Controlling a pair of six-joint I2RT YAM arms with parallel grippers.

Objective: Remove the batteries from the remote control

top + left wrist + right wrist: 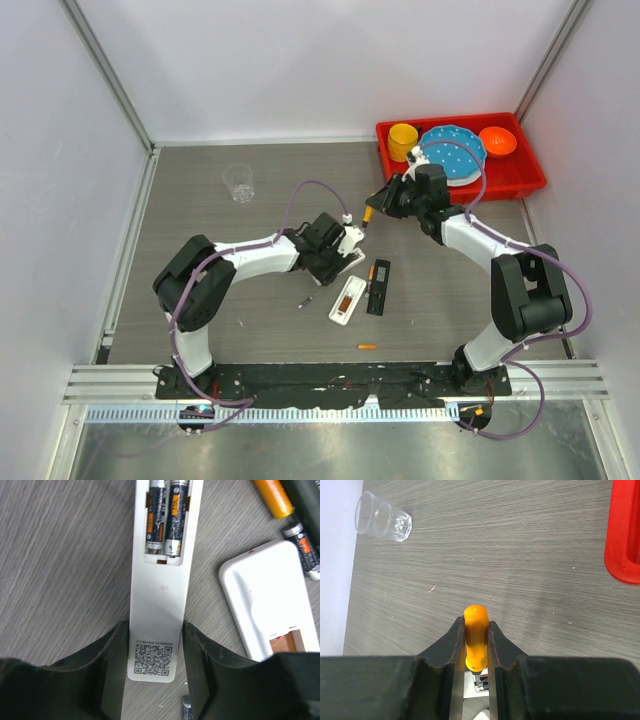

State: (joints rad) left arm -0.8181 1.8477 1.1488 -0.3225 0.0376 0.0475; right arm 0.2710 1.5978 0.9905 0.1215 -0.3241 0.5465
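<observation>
My left gripper (154, 630) is opening at the sides of a white remote control (157, 595) lying face down, near its QR-code end. Its open compartment holds two dark batteries (165, 515) side by side. In the top view this remote (352, 240) lies between the left gripper (335, 250) and the right gripper (383, 200). My right gripper (476, 622) is shut on the orange handle of a pointed tool (476, 640), which points down at that compartment. A loose orange battery (272, 497) and a dark one (302, 545) lie to the right.
A second white remote (347, 298) lies open beside a black remote (379, 287). Loose batteries lie at left (305, 301) and near the front edge (368, 346). A clear cup (238, 182) stands at the back left, a red tray (530, 180) of dishes at the back right.
</observation>
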